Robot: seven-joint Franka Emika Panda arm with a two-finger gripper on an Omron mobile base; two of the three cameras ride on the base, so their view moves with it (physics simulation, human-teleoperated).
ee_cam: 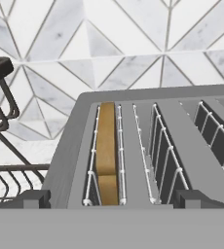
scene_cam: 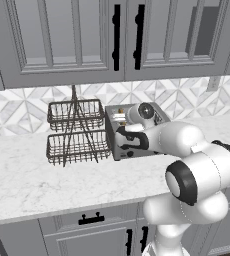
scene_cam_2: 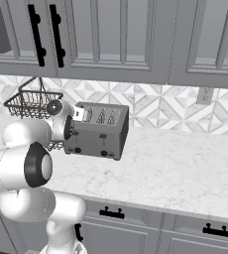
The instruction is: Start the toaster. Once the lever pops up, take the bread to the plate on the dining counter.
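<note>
Gripper: jaws spread wide, holding nothing; the two dark fingertips stand at either side low in the hand view, above the toaster's front edge; in both base views the arm's own links cover most of the hand.
Bread: golden slice just ahead of the gripper, sunk in the leftmost slot, only its top edge showing.
Toaster: grey, four slots, directly under the gripper; its right slots are cut off in the hand view; part of its front is hidden behind the arm in the left base view.
Wire basket rack: two tiers, left of the gripper, just beside the toaster.
Backsplash: patterned tile, beyond.
</note>
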